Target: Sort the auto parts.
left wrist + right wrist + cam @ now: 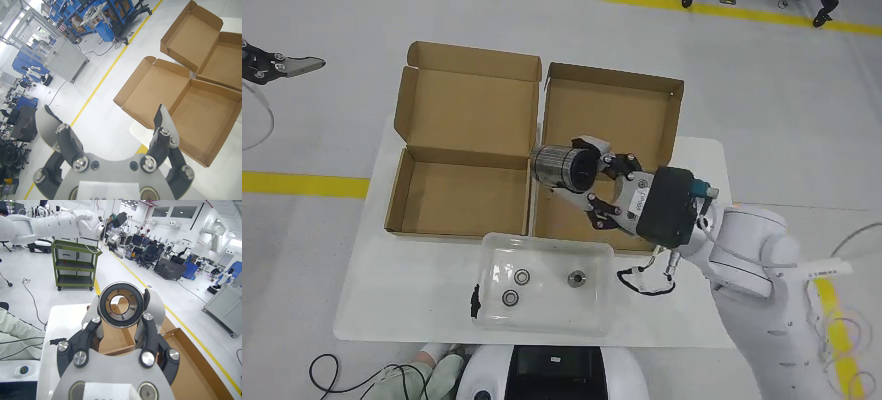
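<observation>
Left gripper: fingers spread wide, nothing between them. It hangs off the table, out over the floor; the two open cardboard boxes lie beyond my fingertips and to one side.

Left box: lid flap back, bare inside, well apart from this gripper.

Right gripper: clamped on a ribbed metal cylinder, one finger on each side of its barrel. The wrist camera looks straight down the hollow bore past a dark end ring. I hold the part in the air over the right box, at the edge that touches the left box.

Clear plastic tray: near the right gripper, on the side toward my body. It holds two small bearings and one small metal part.
</observation>
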You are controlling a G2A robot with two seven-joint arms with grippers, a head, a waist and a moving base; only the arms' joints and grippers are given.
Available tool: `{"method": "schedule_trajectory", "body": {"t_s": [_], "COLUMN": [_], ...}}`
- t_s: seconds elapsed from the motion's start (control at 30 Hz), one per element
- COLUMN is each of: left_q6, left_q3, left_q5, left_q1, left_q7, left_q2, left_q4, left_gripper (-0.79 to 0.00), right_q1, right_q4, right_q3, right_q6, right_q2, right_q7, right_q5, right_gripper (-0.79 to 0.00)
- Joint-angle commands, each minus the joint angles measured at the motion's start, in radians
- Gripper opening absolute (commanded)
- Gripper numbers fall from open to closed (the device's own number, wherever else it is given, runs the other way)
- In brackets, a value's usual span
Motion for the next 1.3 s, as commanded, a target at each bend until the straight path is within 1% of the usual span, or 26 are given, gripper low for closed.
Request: {"method": "schedule_trajectory", "body": {"t_s": [0.0, 0.23, 0.6, 0.97, 1.17, 1.27], "left_q6": [0.000, 0.000, 0.000, 0.000, 0.000, 0.000], "left_q3": [0.000, 0.000, 0.000, 0.000, 0.000, 0.000], "left_q5": [0.000, 0.000, 0.000, 0.000, 0.000, 0.000], "left_q1": [0.000, 0.000, 0.000, 0.000, 0.000, 0.000], "left_q7": [0.000, 0.000, 0.000, 0.000, 0.000, 0.000], "left_q2": [0.000, 0.000, 0.000, 0.000, 0.000, 0.000], "left_q4": [0.000, 0.000, 0.000, 0.000, 0.000, 0.000], "left_gripper": [0.000, 0.000, 0.000, 0.000, 0.000, 0.000], "right_q1": [0.008, 0.042, 0.059, 0.009, -0.020, -0.034], "right_q4": [-0.008, -0.052, -0.054, 0.005, 0.056, 0.074], "right_q3": [0.007, 0.005, 0.000, -0.017, -0.025, -0.040], "right_q6": [0.009, 0.033, 0.040, 0.007, 0.022, 0.053], "right_q2": [0.001, 0.003, 0.008, 0.018, 0.025, 0.027], "right_q7": [0.002, 0.033, 0.044, 0.065, 0.121, 0.157], "right_q5": [0.008, 0.020, 0.025, 0.000, -0.034, -0.065], "right_gripper": [-0.785, -0.785, -0.785, -0.785, -0.785, -0.785]}}
